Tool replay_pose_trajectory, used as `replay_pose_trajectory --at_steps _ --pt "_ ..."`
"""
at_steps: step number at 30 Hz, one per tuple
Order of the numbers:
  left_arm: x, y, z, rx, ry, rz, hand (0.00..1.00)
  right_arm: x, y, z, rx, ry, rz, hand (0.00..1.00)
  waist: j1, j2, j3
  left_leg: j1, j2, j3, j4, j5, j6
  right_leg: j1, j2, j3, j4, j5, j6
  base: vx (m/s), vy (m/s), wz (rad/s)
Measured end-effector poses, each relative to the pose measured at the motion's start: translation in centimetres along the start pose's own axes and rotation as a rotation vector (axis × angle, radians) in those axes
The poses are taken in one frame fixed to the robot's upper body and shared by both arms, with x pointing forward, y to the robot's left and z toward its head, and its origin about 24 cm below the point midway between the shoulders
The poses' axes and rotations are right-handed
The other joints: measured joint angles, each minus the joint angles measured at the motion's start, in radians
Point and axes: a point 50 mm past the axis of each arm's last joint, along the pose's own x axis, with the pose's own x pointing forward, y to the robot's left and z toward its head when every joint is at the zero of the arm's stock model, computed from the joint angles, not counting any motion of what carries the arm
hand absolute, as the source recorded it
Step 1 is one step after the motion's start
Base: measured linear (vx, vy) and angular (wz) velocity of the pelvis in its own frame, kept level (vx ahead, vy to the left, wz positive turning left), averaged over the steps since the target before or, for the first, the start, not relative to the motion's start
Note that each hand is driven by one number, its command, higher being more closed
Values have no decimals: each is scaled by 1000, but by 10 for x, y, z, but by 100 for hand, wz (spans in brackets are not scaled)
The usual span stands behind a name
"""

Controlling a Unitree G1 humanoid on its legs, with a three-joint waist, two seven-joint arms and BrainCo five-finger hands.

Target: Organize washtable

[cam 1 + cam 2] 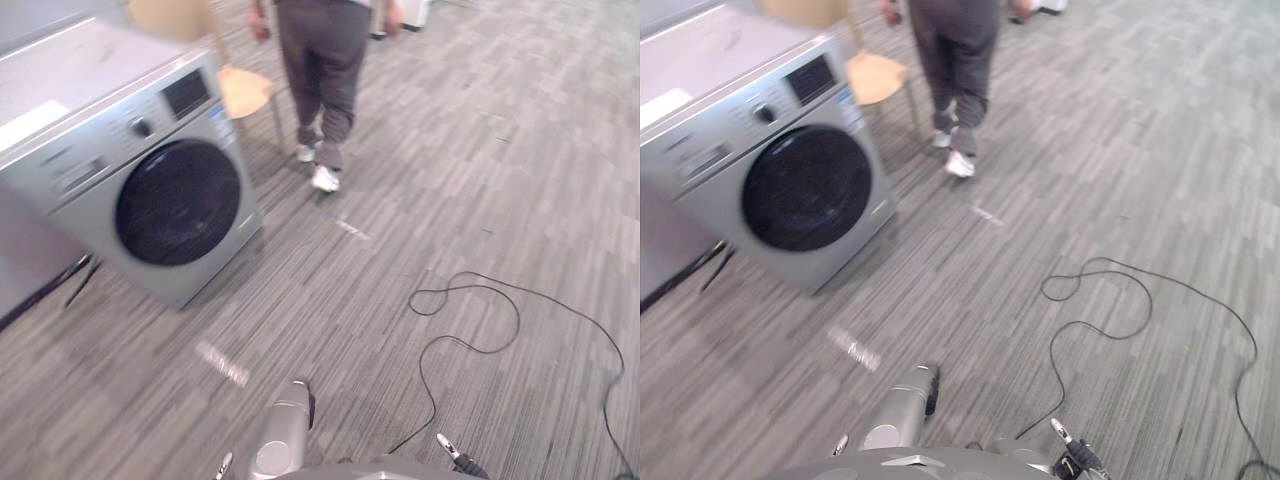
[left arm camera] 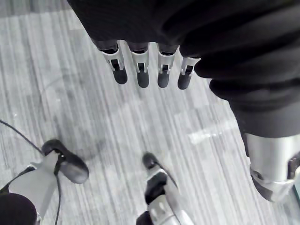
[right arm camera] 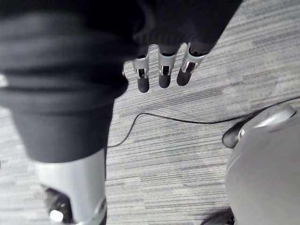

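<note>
A silver front-loading washing machine with a dark round door stands on the grey carpet at the left; a flat white thing lies on its top. My left hand hangs over bare carpet in the left wrist view, fingers straight and thumb apart, holding nothing. My right hand also hangs above the carpet with straight, empty fingers.
A person in dark trousers and white shoes walks away at the top centre. A wooden chair stands between the person and the washing machine. A strip of pale tape lies on the carpet in front of me.
</note>
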Motion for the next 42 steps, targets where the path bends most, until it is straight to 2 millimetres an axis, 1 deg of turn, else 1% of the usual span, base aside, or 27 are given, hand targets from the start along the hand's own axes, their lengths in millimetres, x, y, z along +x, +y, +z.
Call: replay_pose_trajectory --at_steps 1,3,4,6,7,9,11,13,14,15,16,17,19,20,21,22,25,27,30,32,33,34,36,37,38,40,42 --pt "-1 8 -6 -13 14 24 0 -2 -6 -7 -1 14 -13 0 -4 -17 -35 0 -15 37 46 35 7 10 -32 37 34 -42 48 597 32 -96" --pt "1 6 3 -23 0 25 0 -2 1 -11 -10 21 7 0 -4 -46 -39 46 -24 113 81 -44 44 -75 -74 39 284 -57 91 569 -28 -89" --pt "2 7 10 6 -18 22 0 -2 6 -9 -29 16 21 0 -9 -67 -23 114 -36 152 72 -85 64 -160 -97 18 541 12 164 404 -49 -77" --pt "6 2 27 83 -56 -1 0 -2 7 -11 -54 23 29 0 -49 -71 6 243 -51 157 39 -135 100 -262 -147 -35 847 164 230 218 -23 -18" --pt "7 0 37 136 -84 -15 0 -3 2 -14 -57 31 17 0 -66 -63 5 331 -46 148 -11 -148 113 -320 -184 -109 917 125 164 89 -26 5" --pt "7 -19 56 173 -157 -63 0 -4 -7 -15 -72 34 -1 0 -66 -29 2 468 -4 157 -149 -146 110 -399 -193 -199 800 79 110 -134 -6 -22" --pt "6 -40 73 188 -226 -115 0 -5 -14 -16 -73 33 -18 0 -80 -7 0 561 34 164 -252 -146 110 -476 -200 -273 576 85 126 -297 67 -17" --pt "2 -64 89 178 -292 -181 0 -6 -18 -22 -55 50 -31 0 -110 -5 -4 650 56 166 -354 -176 102 -550 -217 -316 178 237 150 -276 83 5" --pt "1 -68 90 179 -300 -193 0 -7 -20 -25 -46 59 -38 0 -121 0 -6 668 66 163 -366 -186 99 -560 -212 -321 143 318 145 91 -113 13" --pt "0 -73 84 189 -289 -211 0 -10 -29 -31 -21 78 -68 0 -142 22 -23 694 89 156 -365 -193 98 -560 -178 -317 155 388 95 371 -297 -3" --pt "0 -76 80 181 -280 -225 0 -10 -31 -33 -1 83 -77 0 -140 28 -24 681 107 159 -290 -187 88 -559 -171 -311 207 347 43 514 -377 -19" --pt "-1 -80 73 169 -260 -241 0 -10 -33 -32 17 77 -85 0 -140 33 -24 652 108 153 -181 -171 62 -549 -171 -314 245 299 45 504 -377 -32" --pt "-2 -83 63 123 -229 -249 0 -11 -38 -30 49 68 -105 0 -144 59 -17 554 110 134 147 -31 65 -474 -161 -334 285 231 45 395 -287 -18" --pt "0 -73 53 119 -191 -224 0 -11 -43 -26 29 46 -107 0 -135 72 -18 457 133 136 411 262 14 -345 -126 -334 208 183 13 260 -196 -29" --pt "1 -67 49 127 -182 -213 0 -11 -42 -25 19 46 -103 0 -129 78 -20 418 137 141 511 249 17 -288 -106 -312 166 151 1 213 -166 -61" --pt "1 -62 45 110 -168 -207 0 -8 -38 -14 9 20 -93 0 -110 89 -15 312 140 150 670 149 54 -203 -79 -283 112 129 -22 64 -59 -62" --pt "4 -44 54 156 -185 -167 0 0 -9 8 -30 -30 -15 0 -61 55 5 98 115 225 650 -8 72 -42 -90 -208 -16 114 -21 -136 56 -80" --pt "3 -23 29 163 -110 -117 0 3 17 26 -37 -84 48 0 -28 23 9 20 116 320 293 -55 74 72 -146 -139 -92 85 36 -287 136 -123" --pt "-2 3 -10 174 35 -46 0 3 25 32 -98 -110 79 0 -9 39 -11 -12 112 237 -75 41 5 181 -181 -73 -119 4 52 26 132 -83" --pt "-6 14 -26 176 91 -18 0 2 20 17 -122 -67 72 0 -3 18 -55 -16 55 234 22 74 42 106 -224 -37 115 -3 47 698 205 -48" --pt "-5 18 -24 156 93 -1 0 1 20 7 -129 -29 71 0 -11 -32 -56 33 1 262 22 34 102 -16 -277 0 432 74 150 857 103 18" --pt "-4 22 -16 174 74 7 0 -1 16 -2 -126 -3 64 0 -33 -61 -36 110 -60 269 16 -13 131 -92 -304 36 690 239 220 827 52 41" --pt "0 19 0 208 28 -3 0 -3 2 -13 -124 23 32 0 -61 -67 -30 252 -116 237 -17 -73 161 -172 -313 -6 935 303 225 730 -5 59" --pt "1 13 9 235 -5 -22 0 -5 -9 -19 -124 39 13 0 -65 -48 -33 360 -122 210 -79 -94 172 -226 -307 -78 971 256 160 683 -15 41" --pt "2 8 13 244 -23 -38 0 -7 -16 -22 -129 49 1 0 -66 -43 -36 404 -120 194 -115 -98 176 -264 -301 -118 958 226 143 642 -22 36" --pt "5 -26 41 307 -127 -128 0 -10 -30 -29 -111 64 -28 0 -96 1 -40 524 -91 130 -216 -120 190 -401 -270 -254 697 138 142 632 -90 65" --pt "3 -49 58 298 -198 -186 0 -13 -36 -39 -85 98 -48 0 -115 13 -45 574 -78 97 -247 -157 198 -468 -250 -296 323 196 178 628 -185 67"
